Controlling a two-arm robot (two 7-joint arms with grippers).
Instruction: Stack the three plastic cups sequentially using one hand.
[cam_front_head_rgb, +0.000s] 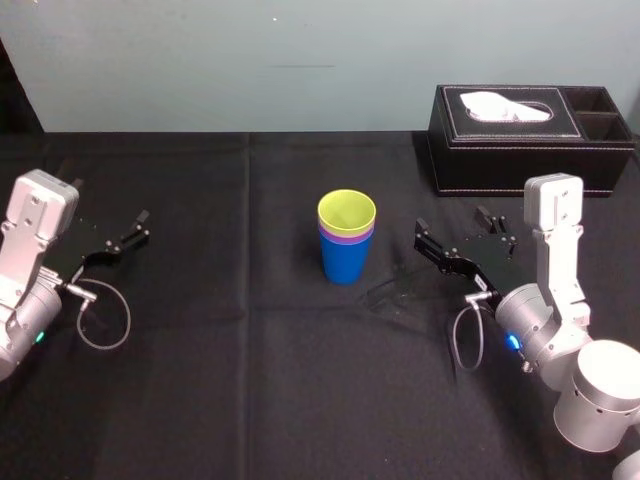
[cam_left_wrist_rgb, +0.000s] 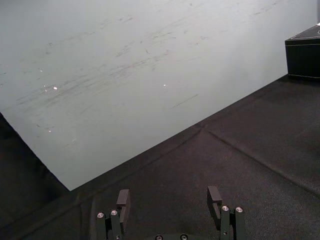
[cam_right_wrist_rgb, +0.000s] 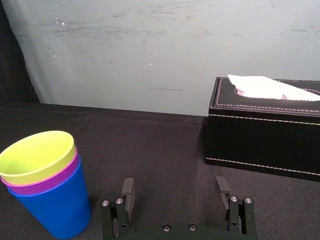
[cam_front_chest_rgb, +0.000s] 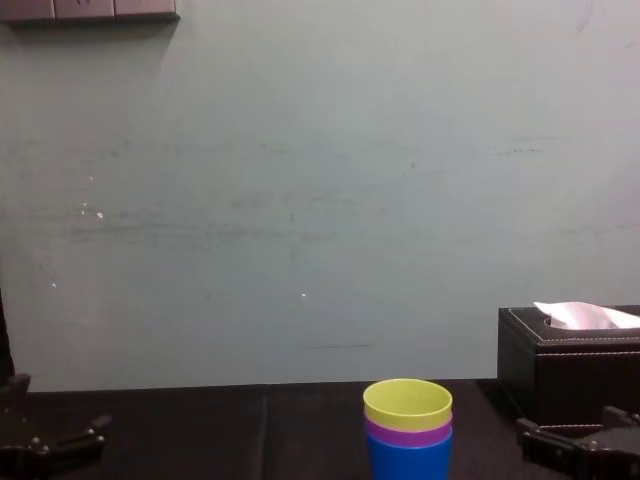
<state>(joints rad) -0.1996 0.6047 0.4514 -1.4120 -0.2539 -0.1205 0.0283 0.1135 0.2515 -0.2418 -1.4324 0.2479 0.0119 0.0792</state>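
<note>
The three cups stand nested in one upright stack at the middle of the bench (cam_front_head_rgb: 250, 380). The blue cup (cam_front_head_rgb: 346, 262) is at the bottom, the purple cup (cam_right_wrist_rgb: 50, 182) shows only as a rim band above it, and the yellow-green cup (cam_front_head_rgb: 347, 213) is on top. Bare black cloth lies open all round the stack.

The right tool (cam_front_head_rgb: 455, 235) hovers to the stack's right, near it but apart, with its jaws spread wide and holding nothing. Behind it, by the back edge, sits a black tissue box (cam_front_head_rgb: 530, 125). The left tool (cam_front_head_rgb: 125, 235) hovers wide open and empty near the left edge, well apart from the cups.
</note>
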